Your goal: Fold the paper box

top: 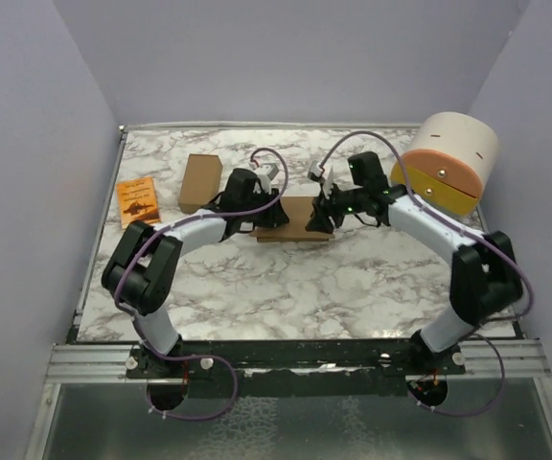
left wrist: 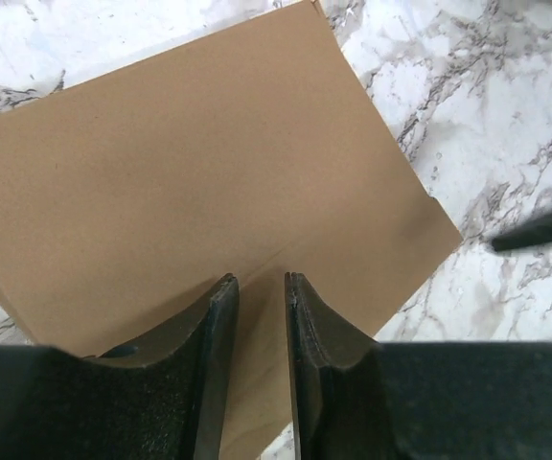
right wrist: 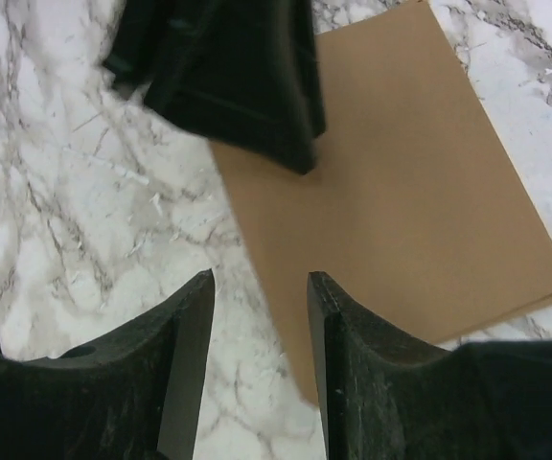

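The paper box (top: 292, 218) sits on the marble table, its plain brown cardboard sides raised, mid-table between my two grippers. My left gripper (left wrist: 260, 278) hovers over the box (left wrist: 209, 163) near its left end, jaws a narrow gap apart with nothing between them. My right gripper (right wrist: 260, 276) stands open over the box's (right wrist: 401, 172) right edge, one finger above cardboard, the other above marble. In the top view the left gripper (top: 260, 220) and right gripper (top: 320, 218) face each other across the box.
A narrower brown cardboard box (top: 199, 182) stands at the back left, with a small orange booklet (top: 138, 200) beside it. A large white, orange and yellow cylinder (top: 448, 163) sits at the back right. Purple walls enclose the table.
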Tool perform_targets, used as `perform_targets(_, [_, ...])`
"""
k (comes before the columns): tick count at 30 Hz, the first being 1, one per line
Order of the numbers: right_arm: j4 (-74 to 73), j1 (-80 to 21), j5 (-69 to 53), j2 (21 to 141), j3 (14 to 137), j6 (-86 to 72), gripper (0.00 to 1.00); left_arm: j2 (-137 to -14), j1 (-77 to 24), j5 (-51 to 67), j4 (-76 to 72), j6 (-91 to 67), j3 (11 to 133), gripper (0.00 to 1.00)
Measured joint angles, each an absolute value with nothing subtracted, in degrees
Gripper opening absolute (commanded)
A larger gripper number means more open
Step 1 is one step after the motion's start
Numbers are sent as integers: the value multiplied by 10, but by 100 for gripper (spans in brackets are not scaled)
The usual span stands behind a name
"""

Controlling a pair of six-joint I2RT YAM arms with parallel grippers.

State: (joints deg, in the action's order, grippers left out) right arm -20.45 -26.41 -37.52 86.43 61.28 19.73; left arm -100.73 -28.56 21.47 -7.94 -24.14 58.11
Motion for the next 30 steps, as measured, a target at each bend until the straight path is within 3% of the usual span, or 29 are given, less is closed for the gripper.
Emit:
perform_targets(4, [-222, -228, -458, 1002, 703, 194, 41, -959, -276, 215, -84, -253, 555, 32])
perform_targets(9, [-244, -209, -499, 1078, 728, 187, 41, -906, -263, 206, -93, -261, 529, 28])
perform_targets(14, [-249, -209, -518, 1082, 730, 182, 41, -870, -243, 157, -89, -260, 482, 0])
perform_targets(21, [-251, -209, -522, 1084, 732, 176, 41, -881, -211, 94, -71, -248, 461, 0])
perform_targets(30, [-253, -209, -524, 1095, 740, 172, 41, -950, -207, 130, -85, -242, 491, 0])
